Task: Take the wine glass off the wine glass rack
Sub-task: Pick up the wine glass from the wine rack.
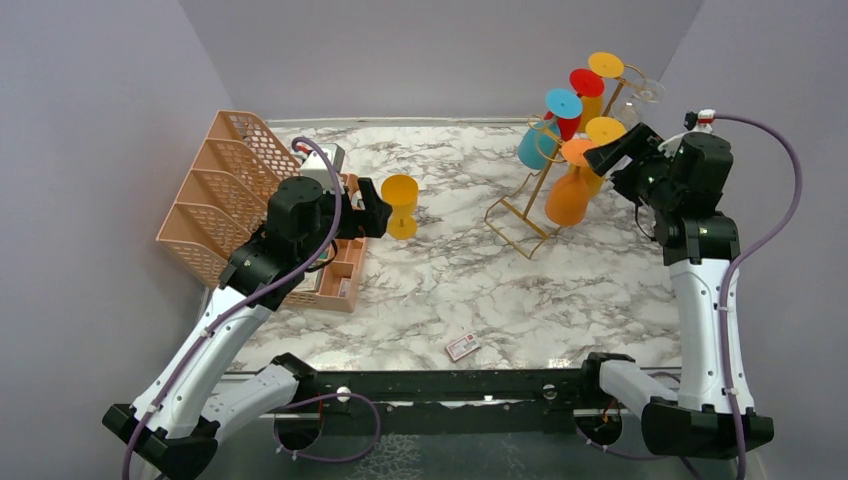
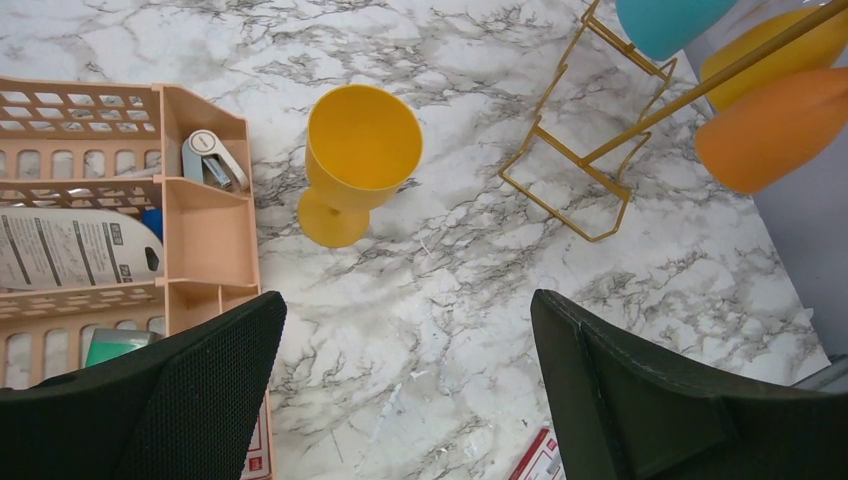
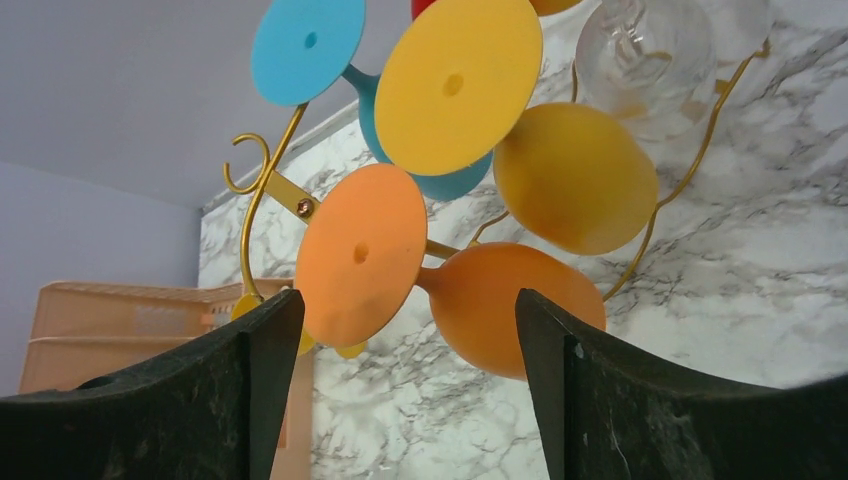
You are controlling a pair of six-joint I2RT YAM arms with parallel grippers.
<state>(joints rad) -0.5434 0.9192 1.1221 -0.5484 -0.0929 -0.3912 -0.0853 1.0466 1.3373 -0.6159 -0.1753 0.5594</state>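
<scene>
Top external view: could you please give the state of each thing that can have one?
wine glass rack: standing, glasses hung on it.
orange wine glass: hanging upside down on the rack.
yellow wine glass: upright, off the rack.
left hand: open, empty.
right hand: open, empty.

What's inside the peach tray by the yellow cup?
The peach tray holds a small grey metal tool, a white printed packet and something green. A finger of the left pincer covers its nearest part.

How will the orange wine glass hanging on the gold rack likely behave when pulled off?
The orange wine glass looks like opaque plastic, so probably light and sturdy. Its smooth round bowl may slip. Hanging upside down from the rack, it could swing if nudged.
</scene>
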